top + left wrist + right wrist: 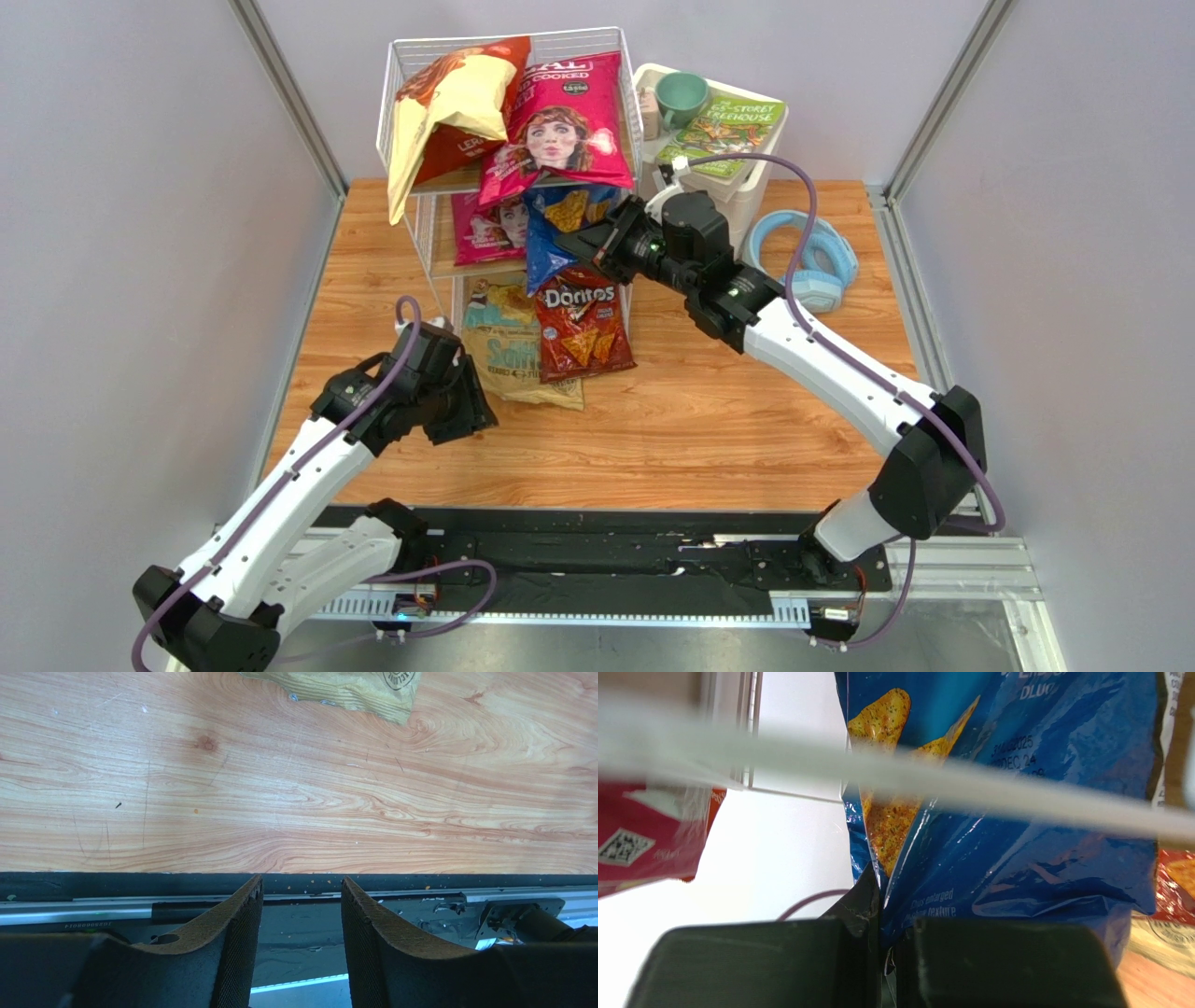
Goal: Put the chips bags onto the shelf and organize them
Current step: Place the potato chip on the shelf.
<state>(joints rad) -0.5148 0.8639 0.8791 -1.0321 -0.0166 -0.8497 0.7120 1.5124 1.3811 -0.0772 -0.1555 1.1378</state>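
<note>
The white wire shelf (407,210) stands at the back of the table. An orange-and-cream bag (446,101) and a magenta bag with a face (561,129) lie on its top tier. A second magenta bag (487,227) sits on the middle tier. My right gripper (586,241) is shut on the blue Doritos bag (561,221) (1018,798) at the middle tier's right side. The red Doritos bag (582,325) and the tan-and-teal bag (508,347) (337,687) lie at the shelf's foot. My left gripper (456,406) (300,889) is open and empty, just near of the tan-and-teal bag.
A white plastic drawer unit (744,175) right of the shelf carries a green cup (682,95) and a green book (727,129). Light-blue headphones (807,259) lie at the back right. A black rail (589,546) (421,885) runs along the table's near edge.
</note>
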